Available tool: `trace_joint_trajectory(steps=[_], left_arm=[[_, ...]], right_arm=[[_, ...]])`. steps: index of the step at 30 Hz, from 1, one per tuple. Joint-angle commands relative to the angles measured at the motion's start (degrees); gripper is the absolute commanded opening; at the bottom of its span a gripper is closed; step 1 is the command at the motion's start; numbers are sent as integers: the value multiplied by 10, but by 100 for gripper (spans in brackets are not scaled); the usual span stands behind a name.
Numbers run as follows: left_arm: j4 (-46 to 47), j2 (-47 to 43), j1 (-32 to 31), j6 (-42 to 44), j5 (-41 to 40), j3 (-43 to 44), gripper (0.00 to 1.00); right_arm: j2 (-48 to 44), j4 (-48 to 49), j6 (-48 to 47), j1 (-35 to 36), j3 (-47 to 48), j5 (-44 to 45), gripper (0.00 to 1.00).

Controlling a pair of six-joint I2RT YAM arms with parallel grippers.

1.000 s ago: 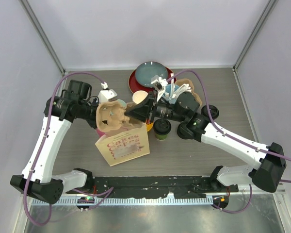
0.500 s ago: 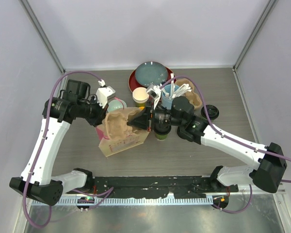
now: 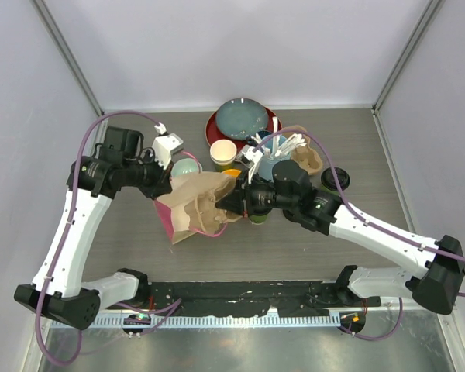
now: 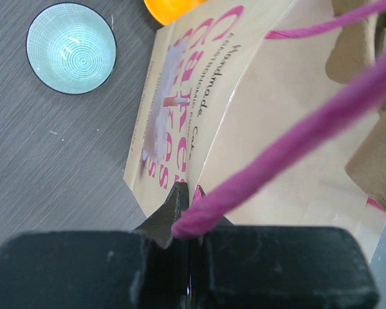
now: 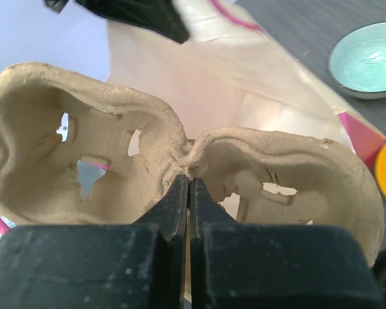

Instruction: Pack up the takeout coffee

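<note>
Brown moulded-pulp two-cup carrier (image 5: 116,141) sits empty in the right claw (image 5: 188,183), whose fingers are pressed together on the thin ridge between its two wells. The carrier is at the mouth of the tan paper bag with pink lettering (image 4: 199,109), which leans over on the grey table (image 3: 124,232) rather than standing upright. The left claw (image 4: 183,201) is pinched shut on the bag's rim, beside the pink cord handle (image 4: 296,122), lifting that side.

Neither coffee is packed yet. One dark green paper cup (image 3: 223,153), closed with a black lid, stands on the table at the right, beyond the right arm. The other black-lidded cup (image 3: 256,219) is mostly hidden under the right wrist, just beside the bag.

The step in hand looks like loading the carrier into the bag. The next move likely calls for pushing the carrier deeper until it lies flat on the bag's base. The rim should be pulled up and away so the mouth does not fold shut, and the right fingers should part only once the carrier is seated.
</note>
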Motion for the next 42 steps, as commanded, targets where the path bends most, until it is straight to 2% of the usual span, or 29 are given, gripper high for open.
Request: trace_joint_trajectory(steps=[1, 9, 15, 20, 24, 28, 33, 38, 42], left_arm=[[23, -28, -13, -36, 24, 17, 0], [24, -27, -56, -62, -32, 6, 0], [19, -30, -78, -63, -58, 9, 0], [16, -30, -80, -62, -61, 20, 0], [16, -27, -86, -69, -58, 24, 0], [17, -30, -89, -69, -56, 25, 0], [7, -37, -90, -64, -42, 33, 0], [2, -50, -89, -50, -60, 34, 0], [6, -46, -90, -56, -73, 31, 0]], right_arm=[[8, -98, -44, 26, 66, 130, 1], [95, -171, -104, 84, 172, 242, 1], [120, -206, -130, 128, 239, 330, 1], [130, -183, -166, 150, 245, 321, 1], [167, -198, -181, 184, 277, 318, 1], [194, -206, -187, 187, 298, 321, 1], [203, -227, -193, 186, 301, 386, 1], [170, -240, -177, 186, 286, 464, 1], [151, -253, -197, 188, 293, 483, 1]])
